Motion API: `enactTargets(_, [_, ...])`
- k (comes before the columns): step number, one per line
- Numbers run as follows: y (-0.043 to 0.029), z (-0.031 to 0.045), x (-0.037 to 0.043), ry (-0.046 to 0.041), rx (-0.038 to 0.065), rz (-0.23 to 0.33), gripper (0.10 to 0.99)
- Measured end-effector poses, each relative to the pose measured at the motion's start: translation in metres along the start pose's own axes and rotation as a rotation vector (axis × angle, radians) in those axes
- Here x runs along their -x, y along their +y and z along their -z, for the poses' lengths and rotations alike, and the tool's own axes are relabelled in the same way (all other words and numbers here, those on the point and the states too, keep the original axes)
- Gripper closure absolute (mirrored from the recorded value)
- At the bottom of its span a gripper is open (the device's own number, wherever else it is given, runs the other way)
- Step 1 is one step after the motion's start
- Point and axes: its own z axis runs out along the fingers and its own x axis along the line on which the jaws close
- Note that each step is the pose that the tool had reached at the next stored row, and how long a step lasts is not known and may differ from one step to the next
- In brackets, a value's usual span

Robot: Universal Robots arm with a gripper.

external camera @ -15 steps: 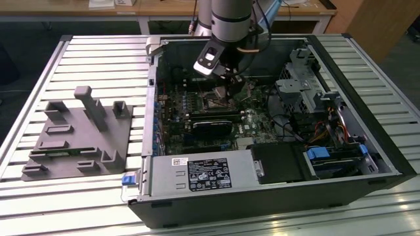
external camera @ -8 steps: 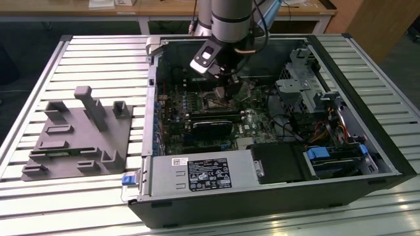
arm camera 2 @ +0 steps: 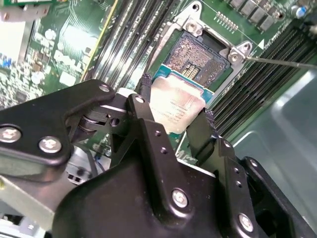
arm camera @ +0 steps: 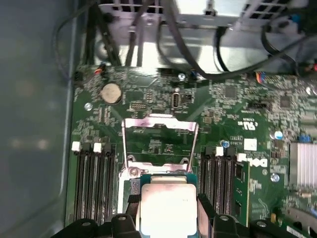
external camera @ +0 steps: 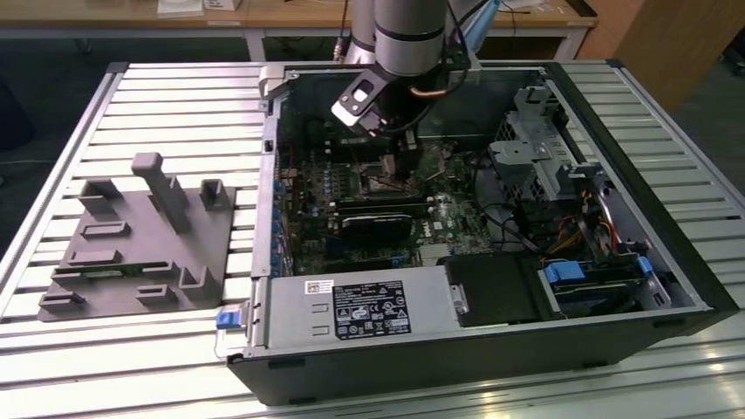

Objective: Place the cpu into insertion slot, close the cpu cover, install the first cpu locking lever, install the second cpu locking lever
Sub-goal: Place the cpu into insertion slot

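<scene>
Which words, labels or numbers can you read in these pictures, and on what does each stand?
Black label on the power supply: print too small to read.
White sticker beside it: too small.
Face of the cpu, held in the end effector: faint print, blurred.
Circuit board: white markings, unreadable.

— What does everything stand on?
— A table of pale metal slats [external camera: 163, 96], running across the exterior view. Light gleams along the slats nearest the camera.
— And behind it?
— A wooden desk [external camera: 303, 17] on white legs [external camera: 251, 39], with white items [external camera: 181, 7] on top (sheets or boxes, I cannot tell). At the exterior view's right stands a brown wooden cabinet [external camera: 681, 44].
— The floor?
— Dark floor [external camera: 58, 61], in shadow, showing under the desk and beside the table.
</scene>
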Motion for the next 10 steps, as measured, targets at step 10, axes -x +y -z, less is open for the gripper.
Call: enactTargets(10, [-0.0162, -0.0027, -0.0001, -0.004, 0.052, -0.013, 0.549])
